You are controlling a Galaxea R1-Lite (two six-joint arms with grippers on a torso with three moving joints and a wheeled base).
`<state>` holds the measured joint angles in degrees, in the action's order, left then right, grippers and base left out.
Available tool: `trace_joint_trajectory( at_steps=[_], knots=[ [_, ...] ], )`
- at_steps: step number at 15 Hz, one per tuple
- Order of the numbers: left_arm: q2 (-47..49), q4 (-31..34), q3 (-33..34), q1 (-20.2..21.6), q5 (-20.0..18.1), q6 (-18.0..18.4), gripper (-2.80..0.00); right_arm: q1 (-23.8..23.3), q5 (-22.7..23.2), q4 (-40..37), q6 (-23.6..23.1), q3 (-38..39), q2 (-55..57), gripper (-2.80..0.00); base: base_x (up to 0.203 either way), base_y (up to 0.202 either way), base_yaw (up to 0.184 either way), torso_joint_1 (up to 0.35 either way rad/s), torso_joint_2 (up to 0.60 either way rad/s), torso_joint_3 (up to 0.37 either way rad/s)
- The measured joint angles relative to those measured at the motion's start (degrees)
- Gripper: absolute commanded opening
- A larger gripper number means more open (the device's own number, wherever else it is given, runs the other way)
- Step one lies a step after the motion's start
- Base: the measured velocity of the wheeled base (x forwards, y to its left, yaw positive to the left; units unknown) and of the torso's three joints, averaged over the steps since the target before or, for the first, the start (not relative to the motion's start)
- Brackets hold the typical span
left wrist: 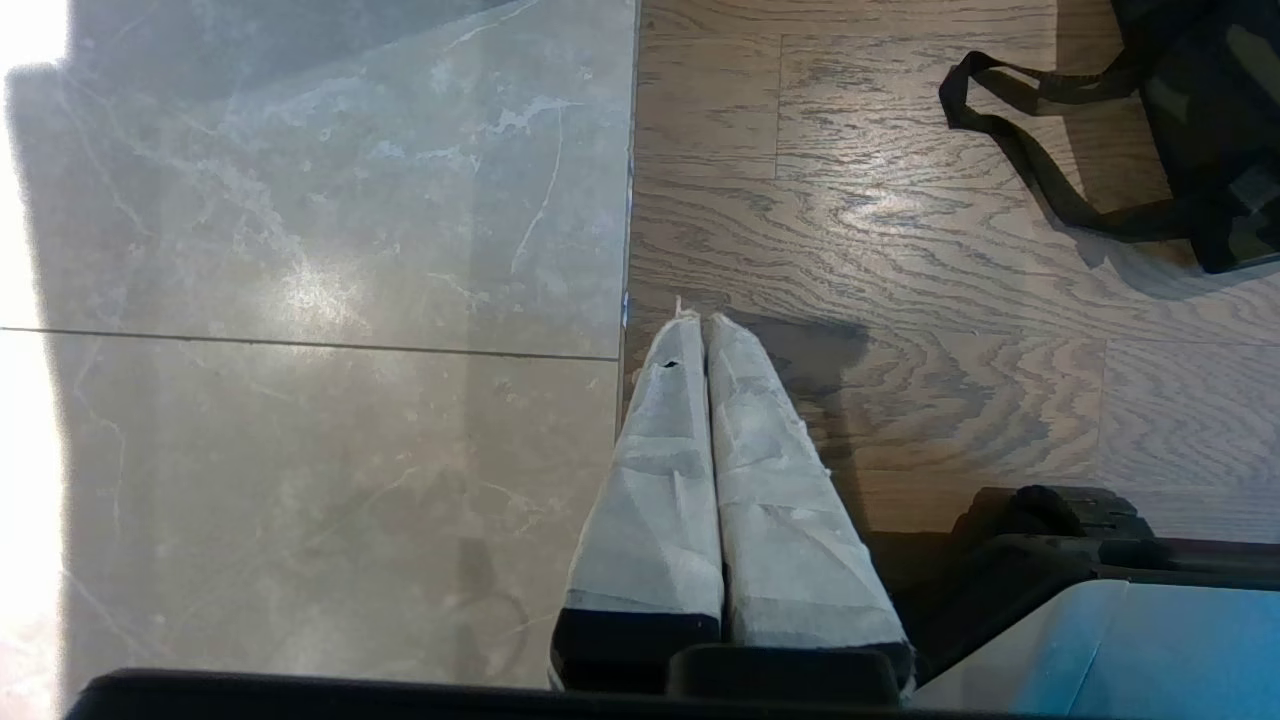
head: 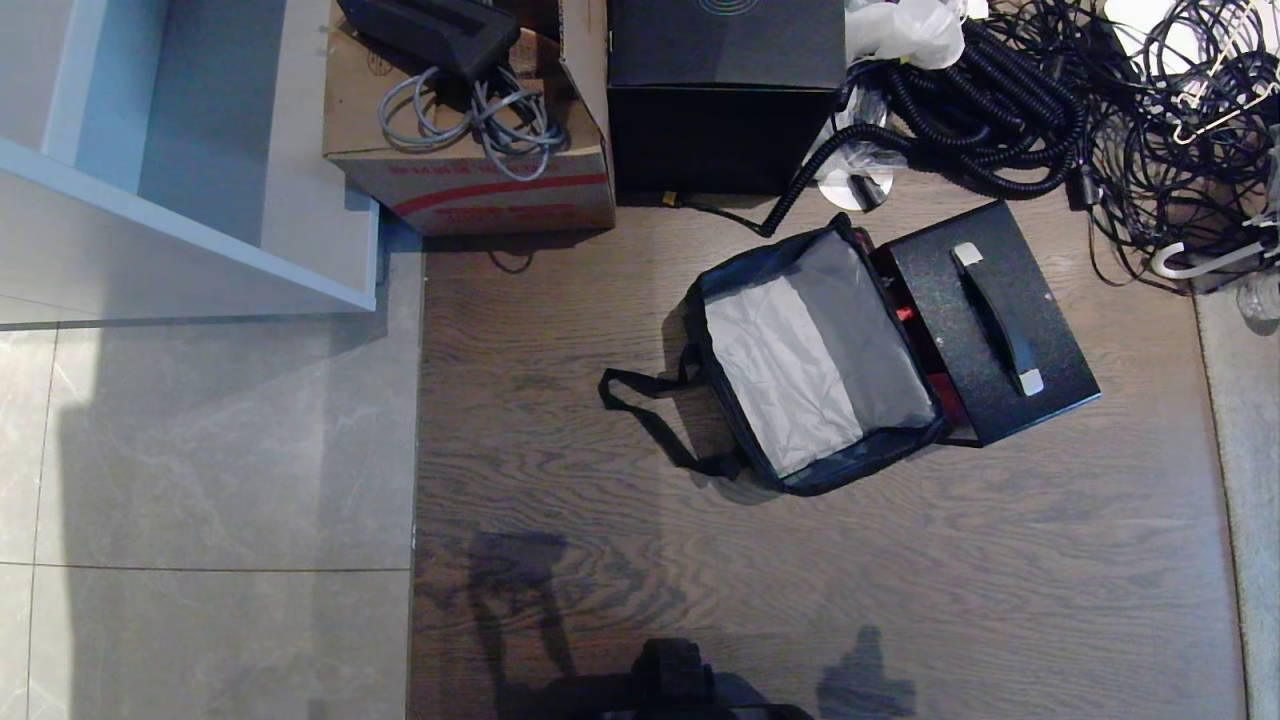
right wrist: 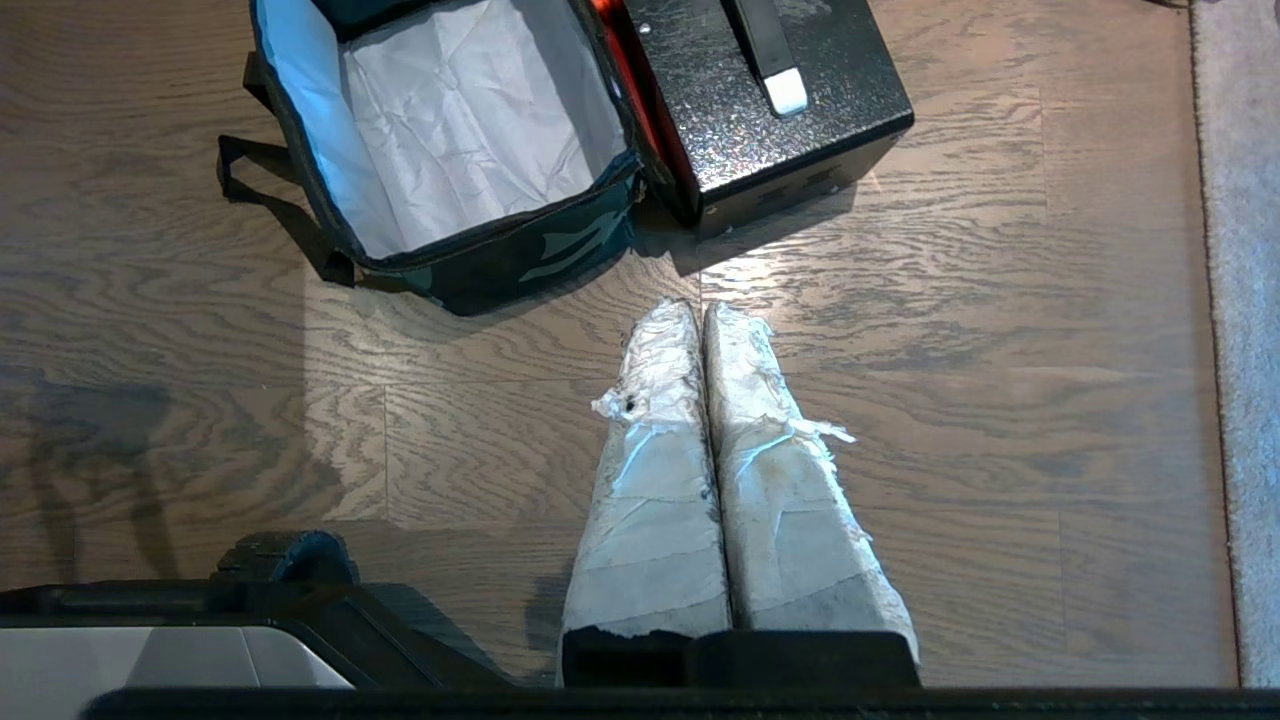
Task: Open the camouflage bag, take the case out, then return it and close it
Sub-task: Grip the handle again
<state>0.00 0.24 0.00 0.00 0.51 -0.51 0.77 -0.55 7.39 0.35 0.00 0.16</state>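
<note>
The camouflage bag (head: 815,360) lies open on the wood floor, and its grey inside holds nothing. The case's red side faces it from the right. The case (head: 940,300), dark and speckled with a black bar handle, rests on the floor right beside the bag. The bag's black strap (head: 650,410) trails to the left. My right gripper (right wrist: 700,308) is shut and empty, hanging over bare floor a little short of the bag (right wrist: 520,255) and the case (right wrist: 720,110). My left gripper (left wrist: 700,320) is shut and empty too, parked over the tile-wood seam, with the strap (left wrist: 1040,170) some way off.
A cardboard box (head: 470,170) with grey cable, a black cube box (head: 725,90) and a heap of black coiled cables (head: 1000,110) line the far side. A white cabinet (head: 200,150) stands far left over grey tiles (head: 200,450). A pale rug (head: 1245,450) borders the right.
</note>
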Motion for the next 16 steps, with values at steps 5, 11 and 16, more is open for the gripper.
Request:
trace_joint_trajectory(
  at_steps=[5, 11, 16],
  knots=[
    [0.00, 0.02, 0.00, 0.00, 0.00, 0.02, -2.80, 0.00, -0.03, -0.31, -0.06, 0.00, 0.00, -2.80, 0.000, 0.000, 0.000, 0.000, 0.00, 0.000],
    [0.00, 0.00, 0.00, 0.00, 0.00, 0.01, -2.80, 0.00, 0.31, -1.04, -2.89, -0.09, 0.12, -2.80, 0.000, 0.000, 0.000, 0.000, 0.00, 0.000],
    [0.00, 0.02, 0.00, 0.00, -0.02, 0.00, -2.80, 0.00, 2.94, -19.43, -1.67, -21.39, 4.42, -2.80, 0.000, 0.000, 0.000, 0.000, 0.00, 0.000]
  ],
)
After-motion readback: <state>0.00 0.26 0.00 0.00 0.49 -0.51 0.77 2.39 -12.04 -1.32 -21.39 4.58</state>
